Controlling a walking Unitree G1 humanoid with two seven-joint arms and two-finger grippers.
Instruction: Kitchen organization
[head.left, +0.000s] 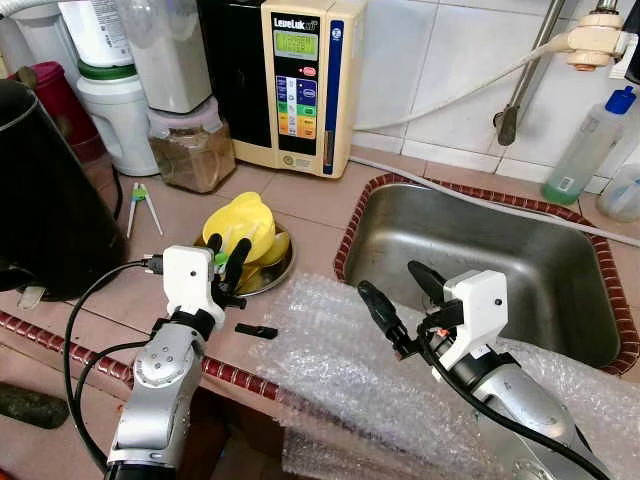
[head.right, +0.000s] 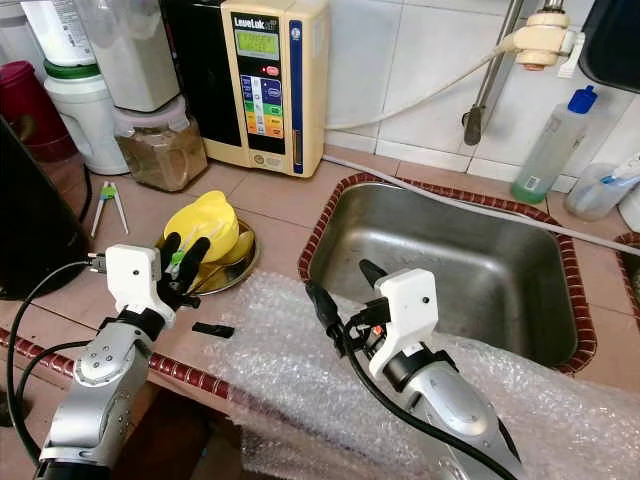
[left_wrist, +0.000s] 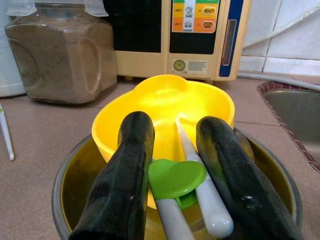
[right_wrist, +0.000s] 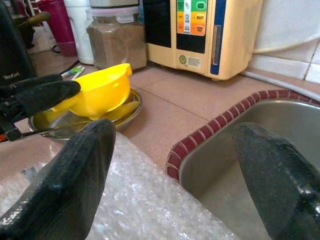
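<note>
**Green-and-white tongs held over the metal bowl**

A pair of small tongs, white with a green joint, is gripped between the two black fingers of the left gripper; the tongs are seen just above the metal bowl, and their white tips lie against the yellow bowl that is tilted inside it; whether the tips rest on the yellow bowl or only hang over it cannot be told. The metal bowl is placed on the tiled counter, between the left gripper and the sink.

A small black piece is seen on the counter near its front edge, just beside the left gripper; a second pair of tongs lies further back on the counter, well apart from the bowl. A sheet of bubble wrap is spread over the front edge of the counter; the right gripper is held above it, close to the front rim of the sink, with its fingers wide apart and nothing between them.

Behind the bowl a jar of brown powder is standing, and a cream water machine is placed against the wall tiles; a black kettle is seen at the left; a clear bottle with a blue cap stands behind the sink.
</note>
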